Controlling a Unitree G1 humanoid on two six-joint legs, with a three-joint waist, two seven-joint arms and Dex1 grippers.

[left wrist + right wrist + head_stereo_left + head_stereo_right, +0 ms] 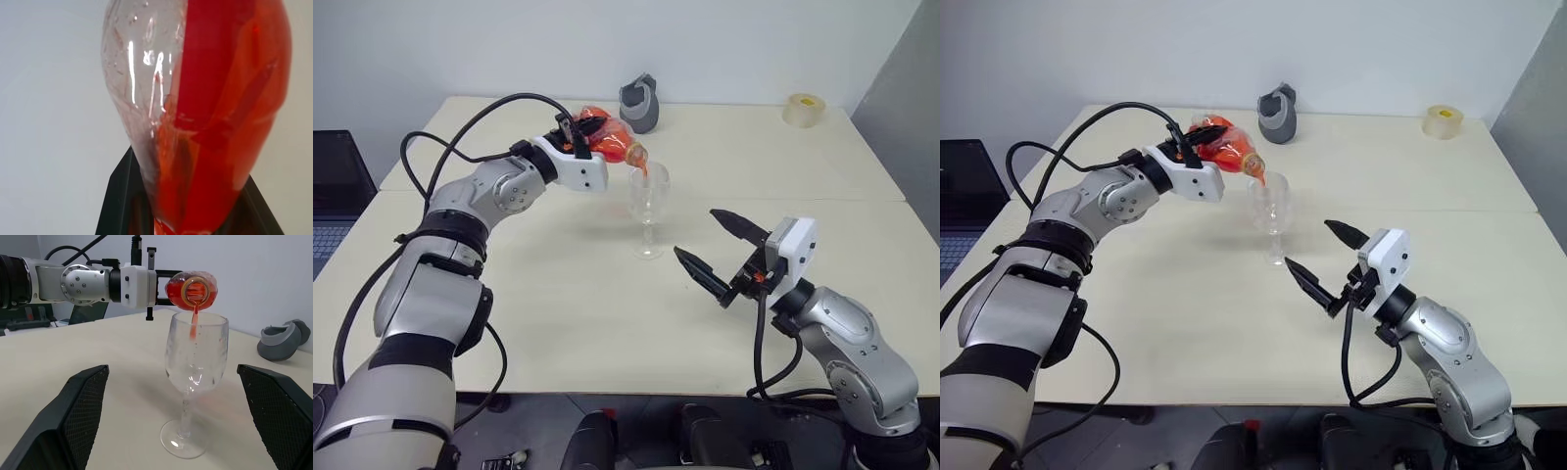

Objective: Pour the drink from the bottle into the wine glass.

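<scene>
A: Standing mid-table (558, 323), wine glass (648, 211), foot flat, well clear of every edge. Why tipped so far, that bottle (607, 142)?

B: Being clenched by left gripper (576, 132), mouth down over the rim, sending the drink (194, 325) in a thin stream.

A: Right gripper (715, 250)?

B: Waiting near the glass, gaping wide, grasping nothing, leaving room.
</scene>
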